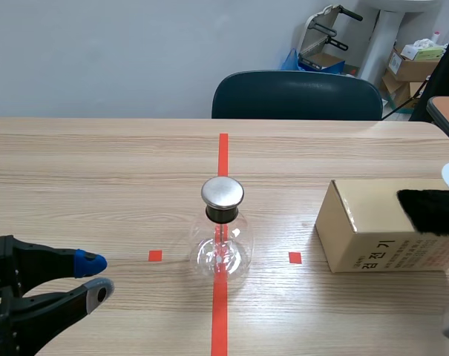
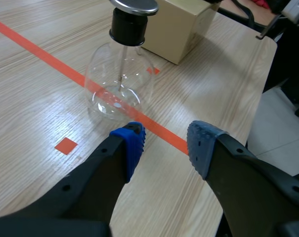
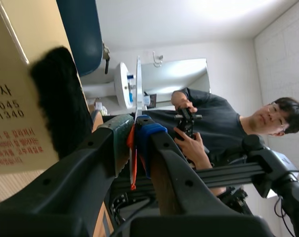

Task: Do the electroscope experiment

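Light wood-grain table (image 1: 98, 170). An orange-red tape line (image 1: 223, 156) runs down its middle, with two small tape squares (image 1: 155, 256) either side of it. A dark blue chair (image 1: 297, 96) stands behind the far edge. The wall behind is grey, and cardboard boxes (image 1: 411, 63) are stacked in the right corner. The right wrist view also catches a person (image 3: 208, 118) in a dark shirt with both hands on a small device.

The flask (image 1: 221, 248) stands upright on the tape line at table centre, between the two squares. It is a clear round glass bulb with a black collar (image 1: 223, 213) at the neck and a flat shiny metal cap (image 1: 223, 192) on top. A thin rod hangs inside the bulb; I cannot make out the detail at its lower end.

A tan cardboard box (image 1: 365, 230) with printed text lies right of the flask, apart from it. A black fur patch (image 1: 432, 211) rests on the box's top at its right end.

The left gripper (image 1: 94, 274) is well above the table at the near left, well short of the flask. Its jaws are apart with nothing between them.

The right gripper (image 3: 134, 133) is beside the box and fur. Its jaws are clamped on a thin white plate (image 3: 138, 84) seen edge-on, with an orange-red strip at the pads.
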Available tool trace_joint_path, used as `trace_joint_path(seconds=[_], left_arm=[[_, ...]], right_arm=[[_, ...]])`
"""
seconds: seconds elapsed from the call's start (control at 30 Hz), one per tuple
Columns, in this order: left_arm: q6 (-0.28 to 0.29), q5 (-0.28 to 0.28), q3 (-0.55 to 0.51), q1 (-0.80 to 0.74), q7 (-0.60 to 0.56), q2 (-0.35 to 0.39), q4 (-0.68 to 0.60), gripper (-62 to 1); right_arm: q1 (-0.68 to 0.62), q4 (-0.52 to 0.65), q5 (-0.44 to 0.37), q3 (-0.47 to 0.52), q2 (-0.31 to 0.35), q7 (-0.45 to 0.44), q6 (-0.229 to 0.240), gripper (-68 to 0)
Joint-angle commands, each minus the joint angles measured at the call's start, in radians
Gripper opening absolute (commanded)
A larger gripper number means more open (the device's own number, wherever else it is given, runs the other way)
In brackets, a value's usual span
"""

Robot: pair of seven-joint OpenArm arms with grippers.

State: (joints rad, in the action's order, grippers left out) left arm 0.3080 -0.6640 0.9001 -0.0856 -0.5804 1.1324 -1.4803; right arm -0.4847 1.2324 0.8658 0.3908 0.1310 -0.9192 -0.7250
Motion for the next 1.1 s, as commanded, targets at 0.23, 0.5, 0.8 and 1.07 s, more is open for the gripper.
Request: trace_joint_path(seconds=[0.23,0.5,0.8,1.07], left_arm=[[0.127,-0.043,-0.004,-0.003,-0.006,0.086,-0.092,-18.2],[0.171,-0.127,-0.004,-0.003,-0.010,0.167,-0.139,-15.3],[0.068,-0.119,-0.004,-0.003,0.002,0.226,-0.156,-15.2],[-0.063,-0.072,-0.004,-0.003,-0.005,0.275,-0.157,-15.2]], right_arm=[[0.090,-0.115,0.041,0.002,0.071,-0.019,-0.058,-66.5],[0.122,-0.196,0.105,0.001,0.088,-0.019,-0.058,-66.5],[0.118,-0.242,0.130,0.001,0.087,0.043,-0.058,-66.5],[0.113,-0.245,0.137,0.001,0.081,-0.087,-0.058,-66.5]])
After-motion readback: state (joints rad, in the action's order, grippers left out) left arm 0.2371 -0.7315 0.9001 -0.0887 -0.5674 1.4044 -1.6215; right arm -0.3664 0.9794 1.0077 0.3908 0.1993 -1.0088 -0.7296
